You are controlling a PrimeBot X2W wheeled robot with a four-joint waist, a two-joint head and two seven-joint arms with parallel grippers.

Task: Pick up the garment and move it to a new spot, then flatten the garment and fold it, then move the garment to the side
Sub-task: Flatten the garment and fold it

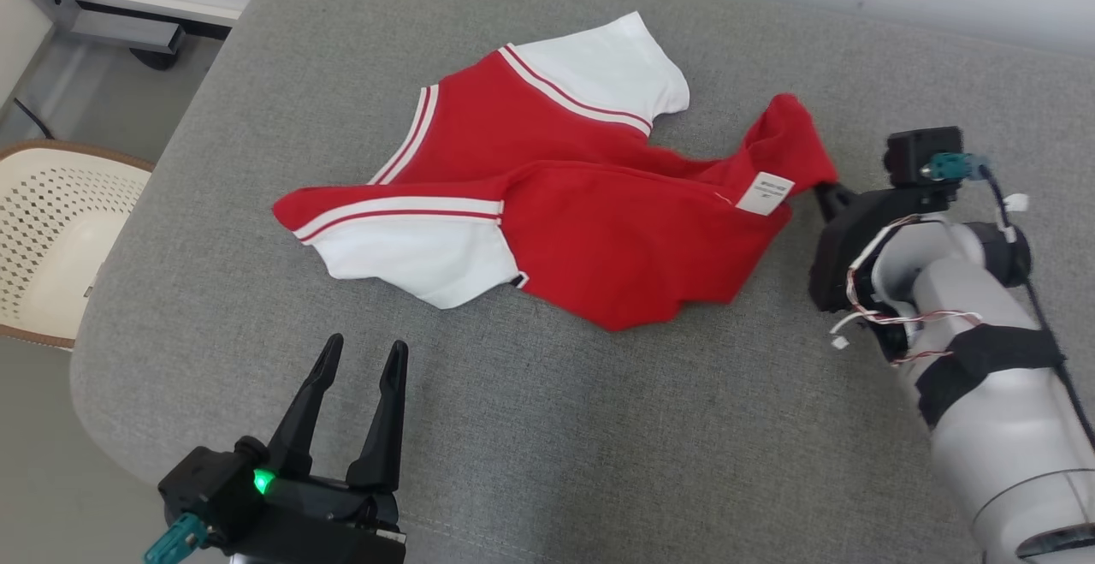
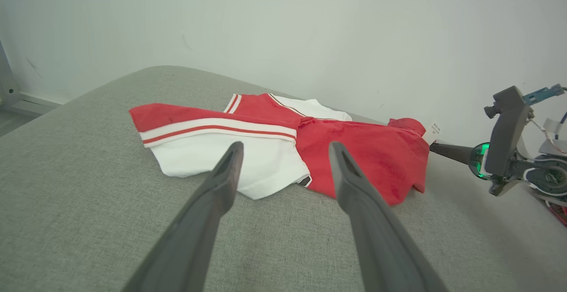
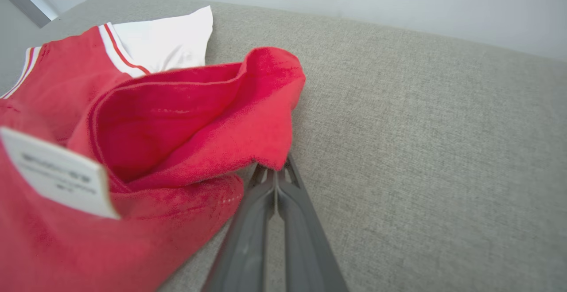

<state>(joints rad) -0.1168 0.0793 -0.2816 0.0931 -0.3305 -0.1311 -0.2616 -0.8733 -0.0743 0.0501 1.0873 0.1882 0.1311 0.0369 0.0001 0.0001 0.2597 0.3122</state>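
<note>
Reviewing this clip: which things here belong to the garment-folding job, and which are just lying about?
Job in hand:
- red-and-white shirt
- right tool, shut on the shirt's red edge
- left tool, open, short of the shirt
- grey cloth-covered table top under the shirt

Lying about:
- cream perforated basket
- metal base by the wall

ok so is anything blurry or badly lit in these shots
Head view: soft even light, garment sharp, faint shadows only. Left wrist view: wide-angle stretch, left end effector looks soft near the lens. Right wrist view: label close to the lens and blurred, its print unreadable.
</note>
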